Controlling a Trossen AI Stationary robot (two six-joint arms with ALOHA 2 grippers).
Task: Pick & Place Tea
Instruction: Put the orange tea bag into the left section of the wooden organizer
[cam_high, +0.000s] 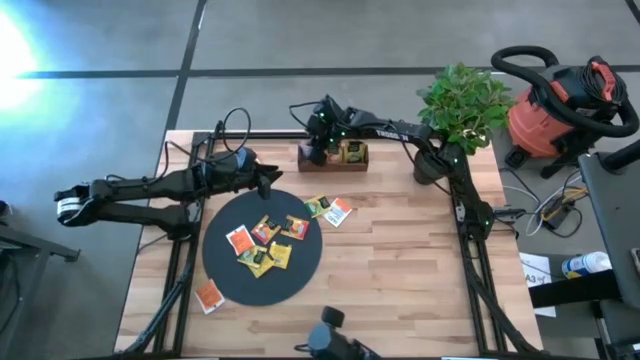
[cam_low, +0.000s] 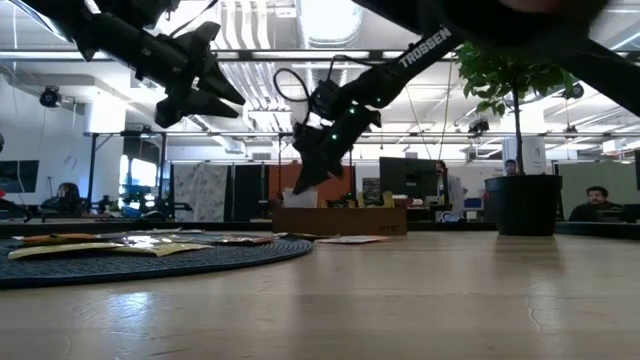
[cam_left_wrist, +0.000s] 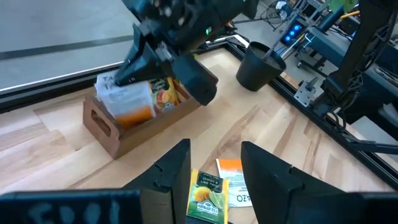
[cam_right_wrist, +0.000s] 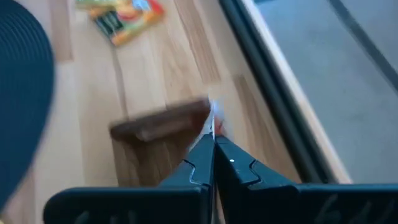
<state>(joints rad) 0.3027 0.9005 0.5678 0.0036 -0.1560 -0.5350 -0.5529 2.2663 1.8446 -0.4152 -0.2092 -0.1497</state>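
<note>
At the left of the high view we see the left gripper (cam_high: 268, 180) hanging above the upper-left rim of the black disc (cam_high: 300, 278); its jaws are apart with nothing between them, as the left wrist view shows. Below it, at lower left, one orange-red packet (cam_high: 208, 295) lies on the tabletop (cam_high: 400, 270) just off the disc's edge. On the disc itself we count a loose cluster of tea packets (cam_high: 262, 243), orange-red and yellow, some overlapping. Just off the disc's upper-right rim lie two more packets touching each other, a green-yellow one (cam_high: 318, 207) and a white-and-orange one (cam_high: 338, 212).

Moving right to the upper centre, the wooden tray (cam_high: 333, 156) sits near the far edge of the tabletop, with packets standing in it. The right gripper (cam_high: 317, 148) is over the tray's left end. In the right wrist view its jaws are closed together on the edge of a thin white-and-orange packet (cam_right_wrist: 212, 124). In the left wrist view this packet (cam_left_wrist: 127, 99) hangs at the tray's end; we cannot tell whether it touches the tray.

Farther right, a potted plant (cam_high: 462, 105) stands at the tabletop's upper-right corner, and a red shop vacuum (cam_high: 560, 105) sits on the floor beyond.
</note>
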